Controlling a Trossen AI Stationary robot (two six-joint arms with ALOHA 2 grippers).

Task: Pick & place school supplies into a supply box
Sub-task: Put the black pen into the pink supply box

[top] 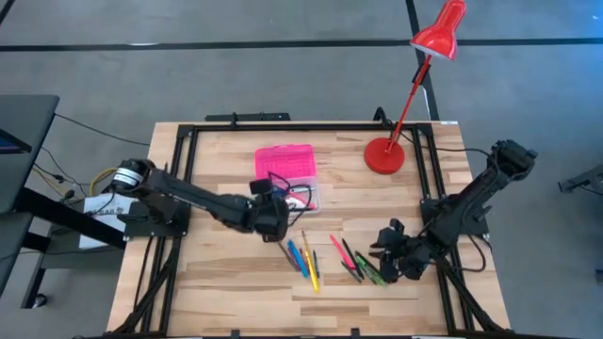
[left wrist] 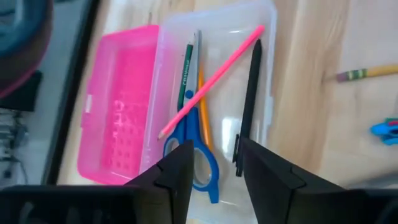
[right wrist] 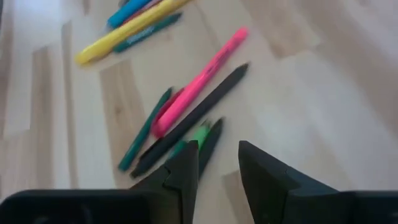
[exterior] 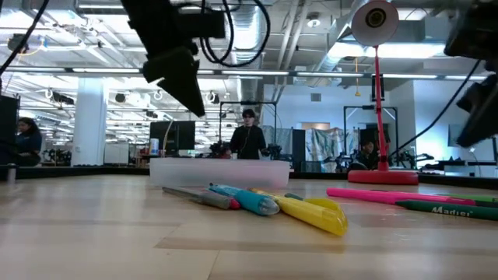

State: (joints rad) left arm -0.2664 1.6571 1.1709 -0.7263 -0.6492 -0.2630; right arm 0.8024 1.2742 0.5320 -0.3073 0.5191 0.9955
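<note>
The supply box lies open at mid-table: pink lid [top: 285, 162] flat, clear base [top: 306, 200] beside it. In the left wrist view the base [left wrist: 227, 112] holds blue-handled scissors [left wrist: 213, 180], a pink pencil [left wrist: 211, 78], a green and an orange pencil and a black pen [left wrist: 249, 106]. My left gripper [left wrist: 214, 168] hovers open and empty over the base's near end. Loose on the table lie blue and yellow markers [top: 303, 256] and a pink, black and green group [top: 356, 262]. My right gripper [right wrist: 217, 162] is open just above that group, near the black pen [right wrist: 193, 118] and pink highlighter [right wrist: 199, 81].
A red desk lamp stands with its round base [top: 383, 155] to the right of the box, its head leaning past the far edge. A black frame [top: 283, 124] runs around the table top. Bare wood lies at the near left [top: 217, 273]. People show in the room behind.
</note>
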